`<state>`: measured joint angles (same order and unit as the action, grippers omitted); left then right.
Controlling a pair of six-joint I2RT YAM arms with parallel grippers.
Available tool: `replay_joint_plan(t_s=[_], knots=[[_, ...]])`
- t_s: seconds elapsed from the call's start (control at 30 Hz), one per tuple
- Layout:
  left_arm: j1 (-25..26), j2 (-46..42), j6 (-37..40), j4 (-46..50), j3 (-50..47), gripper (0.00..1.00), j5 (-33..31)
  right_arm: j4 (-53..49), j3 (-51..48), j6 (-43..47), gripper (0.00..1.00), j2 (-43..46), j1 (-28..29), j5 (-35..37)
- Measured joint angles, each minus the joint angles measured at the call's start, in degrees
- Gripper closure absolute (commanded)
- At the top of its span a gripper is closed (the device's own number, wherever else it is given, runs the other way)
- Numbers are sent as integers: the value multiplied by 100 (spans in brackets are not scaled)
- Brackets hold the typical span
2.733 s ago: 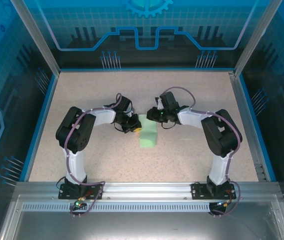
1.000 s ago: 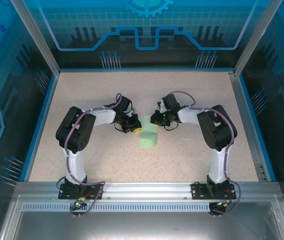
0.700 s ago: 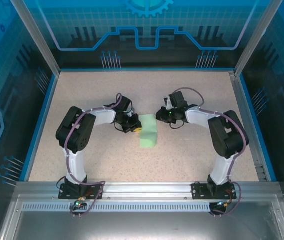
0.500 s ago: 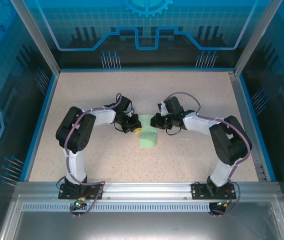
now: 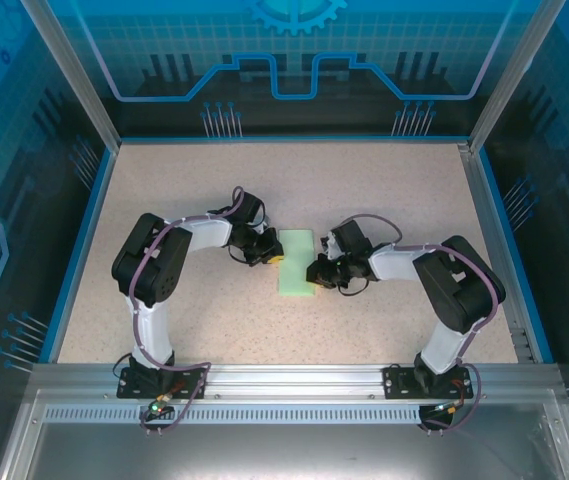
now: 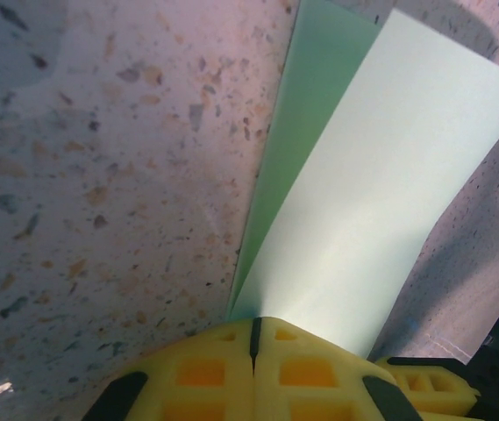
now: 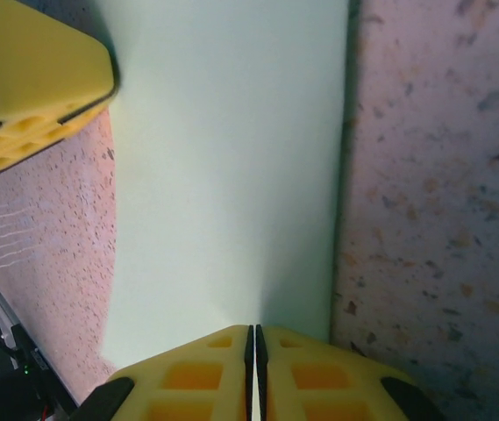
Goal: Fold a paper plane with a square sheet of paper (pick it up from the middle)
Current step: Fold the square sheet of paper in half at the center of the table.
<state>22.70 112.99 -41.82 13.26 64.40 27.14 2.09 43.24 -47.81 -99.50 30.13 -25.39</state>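
Observation:
The square sheet of paper (image 5: 296,262) lies folded in half as a pale green strip on the speckled table, between the two arms. My left gripper (image 5: 271,256) is shut, its yellow tips resting on the strip's left edge. In the left wrist view, the left gripper (image 6: 253,326) touches the paper (image 6: 372,193), whose top layer lifts off a darker lower layer (image 6: 306,123). My right gripper (image 5: 315,274) is slightly open, tips on the strip's right edge near its front end. The right wrist view shows the right gripper (image 7: 251,333) on the paper (image 7: 231,167), the left fingers (image 7: 30,88) beyond.
The speckled beige table (image 5: 184,190) is ringed by a blue rim and glass walls (image 5: 94,210). An aluminium rail (image 5: 294,380) carrying both arm bases runs along the near edge. Bare table lies all around the paper.
My right gripper has slid from the far end of the paper's right edge toward the near end. The left gripper and the paper have stayed put.

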Motion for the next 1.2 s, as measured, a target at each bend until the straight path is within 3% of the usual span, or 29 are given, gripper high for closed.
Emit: replay_joint_plan(t_s=[0.33,0.6,0.8,1.0,1.2], knots=[[-2,0,0,0,0,96,0,-109,-140,26,87,116,127,-20],[0,0,2,-2,0,96,-2,-793,-428,302,87,621,225,-7],[0,0,2,0,0,97,-2,-1073,122,468,85,841,225,225],[0,0,2,0,0,96,-2,-732,1099,586,85,358,219,328],[0,2,2,0,0,96,-2,-601,1338,588,86,-503,256,264]])
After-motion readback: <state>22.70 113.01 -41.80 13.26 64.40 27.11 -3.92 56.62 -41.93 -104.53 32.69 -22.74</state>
